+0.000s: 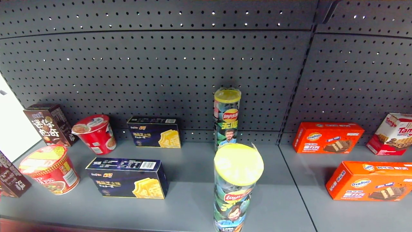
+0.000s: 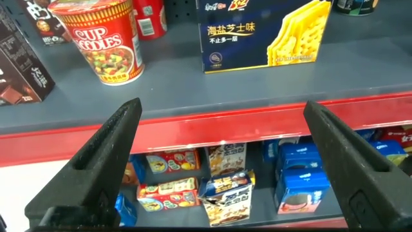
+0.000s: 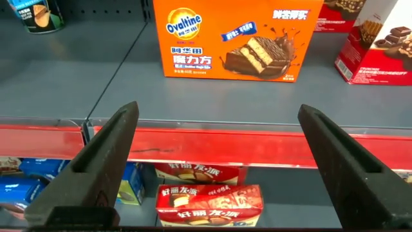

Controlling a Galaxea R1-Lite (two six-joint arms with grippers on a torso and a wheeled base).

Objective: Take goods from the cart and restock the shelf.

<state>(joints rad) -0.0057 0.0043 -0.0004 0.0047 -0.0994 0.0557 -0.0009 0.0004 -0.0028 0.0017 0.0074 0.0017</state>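
The left gripper [image 2: 222, 106] and right gripper [image 3: 217, 109] hang empty, jaws spread wide, just before the red-lipped grey metal shelf [image 1: 193, 193], which already holds stock.

The likeliest mishap, I judge, is toppling the tall cardboard chip can with a yellow lid [image 1: 236, 190] at 6 o'clock. It is narrow and close to the front edge, so an incoming arm could clip it.

Counted from front to back:
- Two chip cans, the rear chip can [image 1: 227, 117] at 12.
- Two red noodle cups [image 1: 50, 169] at 9.
- Two navy cardboard boxes [image 1: 128, 177] at 8.
- Two orange cardboard boxes [image 1: 370, 182] at 3.
- Two dark brown boxes [image 1: 50, 124] at 10.
- Two red-and-white wafer boxes [image 1: 392, 133] at 2.
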